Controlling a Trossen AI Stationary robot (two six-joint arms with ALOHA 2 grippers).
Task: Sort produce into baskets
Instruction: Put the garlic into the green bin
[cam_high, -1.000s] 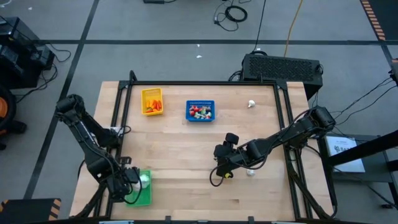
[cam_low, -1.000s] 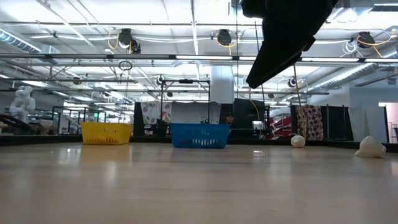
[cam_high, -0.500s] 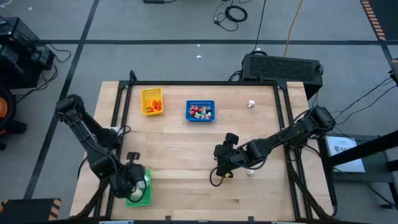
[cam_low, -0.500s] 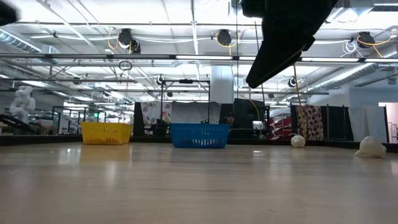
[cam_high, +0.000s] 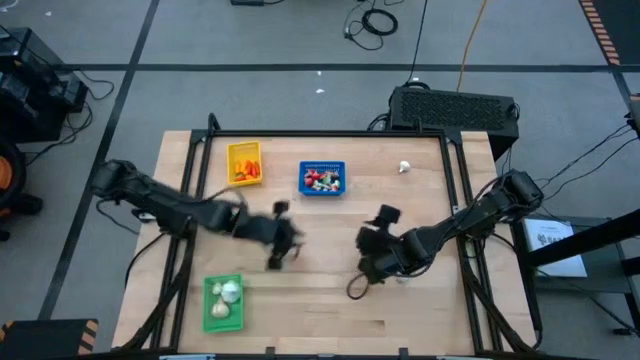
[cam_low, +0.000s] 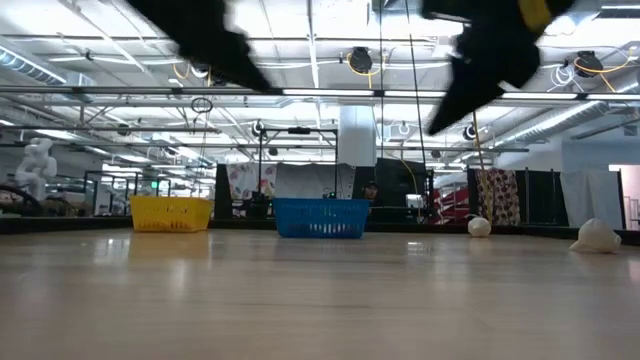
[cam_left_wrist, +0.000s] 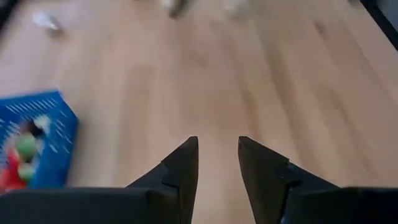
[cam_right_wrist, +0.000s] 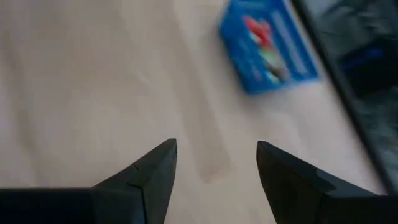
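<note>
Swinging away from the shallow green plastic basket, which now lies well behind the left jaws at the counter's near left corner with whitish garlic-like bulbs inside. Reaching out over bare wood at mid-counter, empty, jaws a little apart; a drop made, by the look of it. Beyond those jaws, the small yellow plastic basket of orange pieces, then the blue plastic basket of red-and-white pieces. Shifted slightly, the right jaws hover wide apart, holding nothing. Farther off, one loose white bulb near the far right edge, likely next for the green basket.
</note>
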